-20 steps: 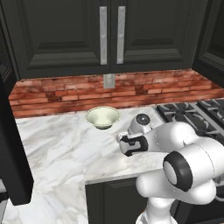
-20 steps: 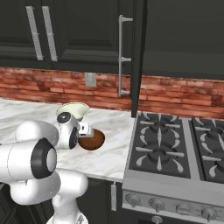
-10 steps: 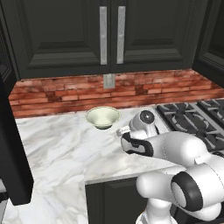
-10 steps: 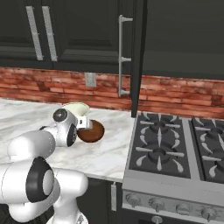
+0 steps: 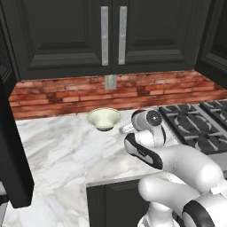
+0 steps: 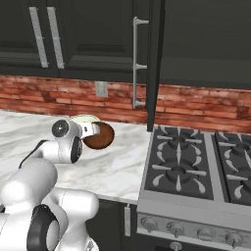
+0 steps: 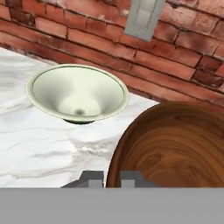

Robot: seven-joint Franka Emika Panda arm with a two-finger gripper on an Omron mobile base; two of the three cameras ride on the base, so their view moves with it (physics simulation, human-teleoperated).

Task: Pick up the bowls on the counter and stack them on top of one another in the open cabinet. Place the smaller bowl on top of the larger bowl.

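Gripper (image 7: 112, 178) pinched shut on smaller bowl (image 6: 99, 136) rim, apparently lifted off counter (image 5: 62, 150). Keep it level; larger bowl (image 7: 77, 93) belongs underneath.

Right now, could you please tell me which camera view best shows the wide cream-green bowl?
The hand view: the wide cream-green bowl sits close, its whole rim and inside visible. The left base view shows it small. In the right base view just a sliver of rim shows behind the arm.
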